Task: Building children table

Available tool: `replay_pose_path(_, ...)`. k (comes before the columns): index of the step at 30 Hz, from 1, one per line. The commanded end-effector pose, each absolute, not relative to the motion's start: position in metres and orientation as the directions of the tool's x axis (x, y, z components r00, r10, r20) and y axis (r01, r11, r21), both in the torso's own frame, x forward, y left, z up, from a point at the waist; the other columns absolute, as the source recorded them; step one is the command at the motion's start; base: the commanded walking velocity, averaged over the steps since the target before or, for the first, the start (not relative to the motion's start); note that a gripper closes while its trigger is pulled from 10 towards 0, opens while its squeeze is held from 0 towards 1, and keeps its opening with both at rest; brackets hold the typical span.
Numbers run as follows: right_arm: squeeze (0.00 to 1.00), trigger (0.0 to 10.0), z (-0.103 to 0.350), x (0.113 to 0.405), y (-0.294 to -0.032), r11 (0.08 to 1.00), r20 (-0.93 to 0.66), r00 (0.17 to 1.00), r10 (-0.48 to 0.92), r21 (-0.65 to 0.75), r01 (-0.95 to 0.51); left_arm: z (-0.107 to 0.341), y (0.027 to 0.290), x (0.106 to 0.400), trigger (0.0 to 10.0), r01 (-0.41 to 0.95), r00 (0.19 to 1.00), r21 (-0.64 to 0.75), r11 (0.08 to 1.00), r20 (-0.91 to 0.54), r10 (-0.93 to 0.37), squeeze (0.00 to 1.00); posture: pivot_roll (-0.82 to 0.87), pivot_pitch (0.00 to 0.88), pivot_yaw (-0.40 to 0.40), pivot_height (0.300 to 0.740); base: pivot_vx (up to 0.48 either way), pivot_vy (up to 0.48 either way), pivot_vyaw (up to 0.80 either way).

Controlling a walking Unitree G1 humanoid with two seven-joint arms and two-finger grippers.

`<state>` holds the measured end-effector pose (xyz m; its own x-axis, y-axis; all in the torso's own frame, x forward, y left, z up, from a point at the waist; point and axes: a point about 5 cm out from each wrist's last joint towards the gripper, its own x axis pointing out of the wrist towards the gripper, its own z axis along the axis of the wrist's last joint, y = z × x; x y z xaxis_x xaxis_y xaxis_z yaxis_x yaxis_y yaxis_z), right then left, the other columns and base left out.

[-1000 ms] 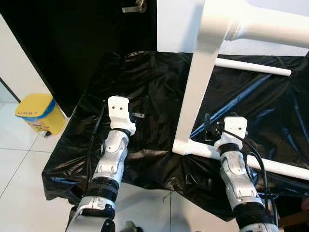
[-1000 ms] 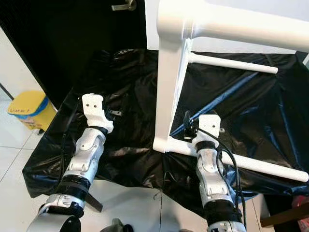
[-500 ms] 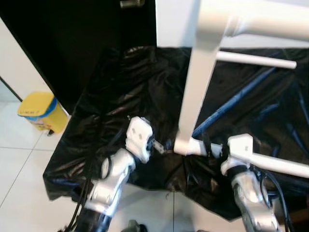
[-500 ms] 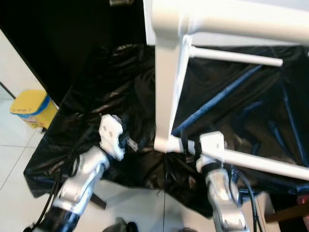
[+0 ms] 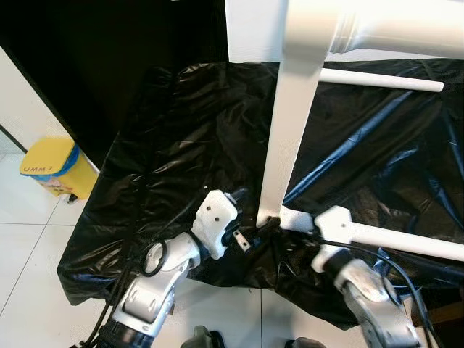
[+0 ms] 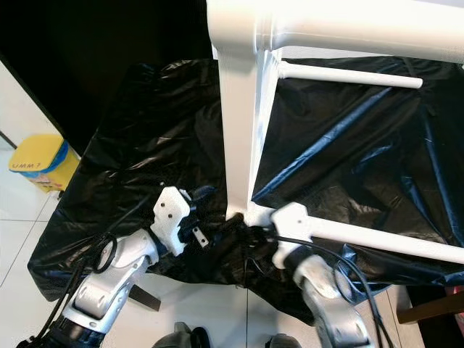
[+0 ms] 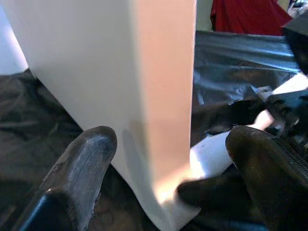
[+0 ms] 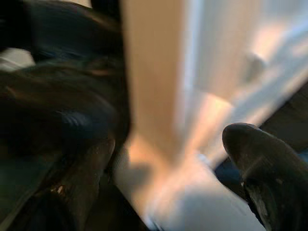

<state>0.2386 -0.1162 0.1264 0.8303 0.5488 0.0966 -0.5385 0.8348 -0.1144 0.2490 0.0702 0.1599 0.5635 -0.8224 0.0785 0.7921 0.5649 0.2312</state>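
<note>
The white table frame stands on a black plastic sheet (image 5: 181,145). Its upright leg (image 5: 286,145) meets a lower rail (image 5: 395,241) that runs off to the right, and a thin dowel (image 5: 377,78) crosses behind. My left gripper (image 5: 255,228) reaches in from the left to the foot of that leg. It is open, and in the left wrist view the leg's bottom corner (image 7: 159,110) sits between its fingers (image 7: 84,163). My right gripper (image 6: 254,230) comes in from the right at the same joint. It is open too, its fingers (image 8: 255,159) straddling the leg (image 8: 154,82).
A yellow bin (image 5: 52,168) stands on the white tiled floor (image 5: 32,254) to the left of the sheet. A dark wall or door fills the back left. The sheet's front edge hangs just below both wrists. Red cloth (image 7: 245,17) lies beyond the sheet.
Both grippers have closed in on the foot of the white leg, the left swinging right across the sheet and the right moving left along the rail. The camera has also shifted.
</note>
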Motion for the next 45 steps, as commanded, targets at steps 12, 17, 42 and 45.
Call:
replay_pose_path(12,0.0,10.0,0.128,0.271,-0.073,0.732,0.087,0.728,0.68,-0.121,-0.67,0.17,0.07,0.219,10.0,0.916,0.382,0.16,0.369,-0.057,-0.922,0.0,-0.04,0.086,0.022,0.74,0.0,0.0,0.0)
replay_pose_path(17,0.0,10.0,0.124,0.276,-0.069,0.719,0.064,0.717,0.694,-0.125,-0.684,0.174,0.08,0.213,10.0,0.918,0.383,0.16,0.363,-0.12,-0.916,0.0,-0.03,0.083,0.013,0.74,0.0,0.0,0.0)
replay_pose_path(42,0.0,10.0,0.123,0.261,-0.113,0.746,0.039,0.749,0.662,-0.133,-0.653,0.196,0.14,0.262,10.0,0.646,0.755,0.277,0.711,-0.101,-0.648,0.0,-0.05,0.096,0.051,0.74,0.0,0.0,0.0)
replay_pose_path(45,0.0,10.0,0.126,0.255,-0.123,0.772,0.059,0.77,0.635,-0.093,-0.629,0.196,0.142,0.264,10.0,0.638,0.762,0.281,0.717,-0.099,-0.64,0.0,-0.06,0.099,0.057,0.74,0.0,0.0,0.0)
